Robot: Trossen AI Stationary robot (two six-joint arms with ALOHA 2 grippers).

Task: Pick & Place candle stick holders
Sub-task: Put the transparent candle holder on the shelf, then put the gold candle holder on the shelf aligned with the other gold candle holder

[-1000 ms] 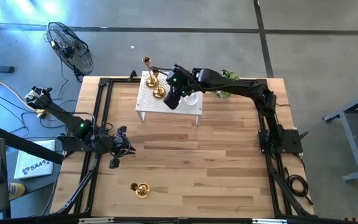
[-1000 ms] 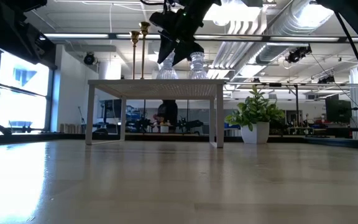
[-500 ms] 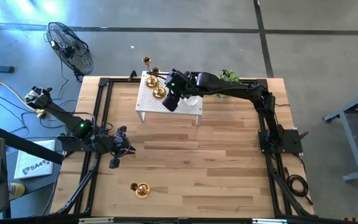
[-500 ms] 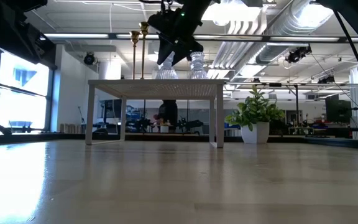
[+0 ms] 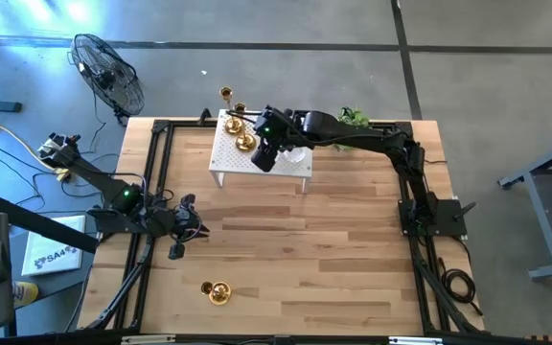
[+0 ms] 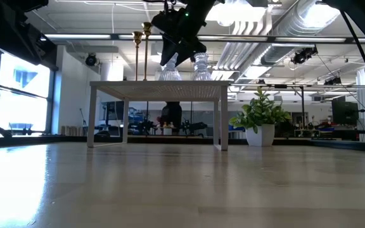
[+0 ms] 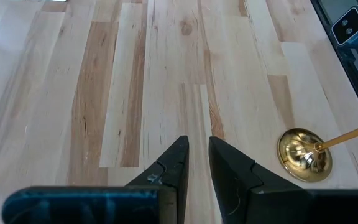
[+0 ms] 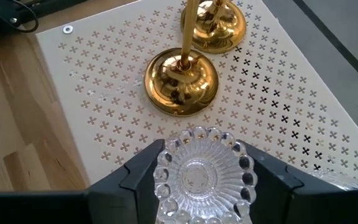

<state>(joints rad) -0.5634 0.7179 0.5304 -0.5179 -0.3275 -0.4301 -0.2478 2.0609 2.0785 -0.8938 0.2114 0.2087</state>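
Note:
A white perforated stand (image 5: 228, 158) stands at the table's far middle. Two gold holders (image 8: 181, 81) (image 8: 215, 28) stand on it by their round bases. A clear glass holder (image 8: 199, 171) stands on it too, under my right gripper (image 5: 266, 153). The gripper is open and points down, with a finger on either side of this holder. A second glass holder (image 6: 200, 66) stands beside it. Another gold holder (image 7: 304, 154) rests on the table near the front left. My left gripper (image 7: 197, 155) is almost shut and empty above the table's left part. My right gripper's fingers (image 8: 143, 171) stand on either side of the glass holder's scalloped rim (image 8: 166, 163), pointing down from above. I cannot tell whether they touch it. The holder stands upright on the stand.
A potted plant (image 6: 258, 120) stands at the table's far right, to the right of the stand. Black frame rails (image 5: 151, 182) run along the table's left and right edges. Bare wood lies between the stand and the front edge.
My right gripper has turned a little over the stand. The glass holder has stayed in place on the stand.

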